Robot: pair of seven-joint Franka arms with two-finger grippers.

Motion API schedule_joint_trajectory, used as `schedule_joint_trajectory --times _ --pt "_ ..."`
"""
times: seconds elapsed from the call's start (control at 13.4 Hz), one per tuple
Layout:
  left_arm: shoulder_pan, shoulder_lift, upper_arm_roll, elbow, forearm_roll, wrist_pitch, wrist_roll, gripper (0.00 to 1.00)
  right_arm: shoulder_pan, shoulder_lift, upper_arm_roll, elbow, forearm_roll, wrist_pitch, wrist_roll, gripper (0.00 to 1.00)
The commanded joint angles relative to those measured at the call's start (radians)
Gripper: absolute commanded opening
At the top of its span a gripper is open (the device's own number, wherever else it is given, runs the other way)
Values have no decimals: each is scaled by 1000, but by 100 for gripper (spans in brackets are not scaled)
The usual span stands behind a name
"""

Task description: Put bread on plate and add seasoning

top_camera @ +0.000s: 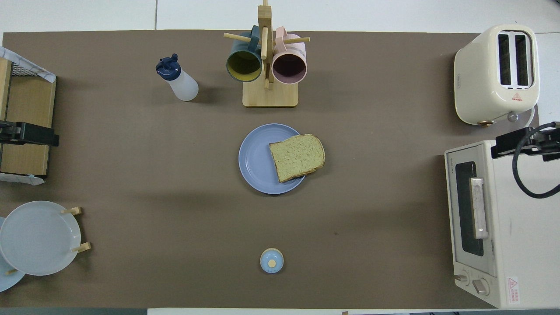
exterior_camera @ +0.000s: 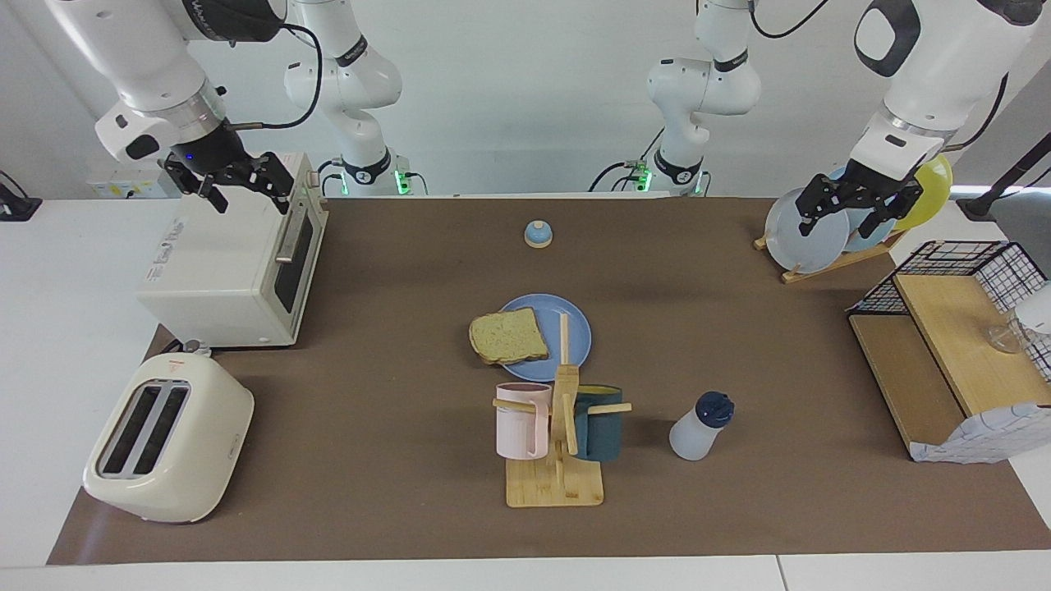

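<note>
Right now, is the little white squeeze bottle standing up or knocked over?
Standing up. The squeeze bottle rests on its base on the brown mat, blue cap on top, beside the mug rack, nothing touching it.

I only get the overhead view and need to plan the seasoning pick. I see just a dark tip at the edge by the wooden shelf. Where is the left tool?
Observer: The left tool hangs raised over the plate rack, open and empty.
Operator: What is in that rack? I see one grey plate.
Observer: A yellow plate also stands upright at its end, outside your frame.
Operator: And the right tool?
Observer: The right tool hangs open and empty, just above the toaster oven.
</note>
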Motion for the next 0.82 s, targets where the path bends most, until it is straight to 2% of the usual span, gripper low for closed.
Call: schedule_joint_trajectory --times 0.0,0.07,0.15,0.3,0.52,0.75 --pt "164 10 -160 7 6 2 -7 100 -8 -4 6 -6 2 3 -21 100" --pt "242 26 -234 10 4 -3 -6 100 -8 -4 6 -6 2 3 -21 100" --pt "264 33 -261 18 4 -18 -6 100 -8 -4 6 -6 2 3 -21 100" --pt "269 53 -267 60 3 -64 -3 100 -8 -4 6 -6 2 3 -21 100" --pt "260 43 -269 102 7 -99 -1 100 -8 -4 6 -6 2 3 -19 100" --pt "257 56 -264 91 4 -81 3 100 -8 -4 6 -6 2 3 -19 100"
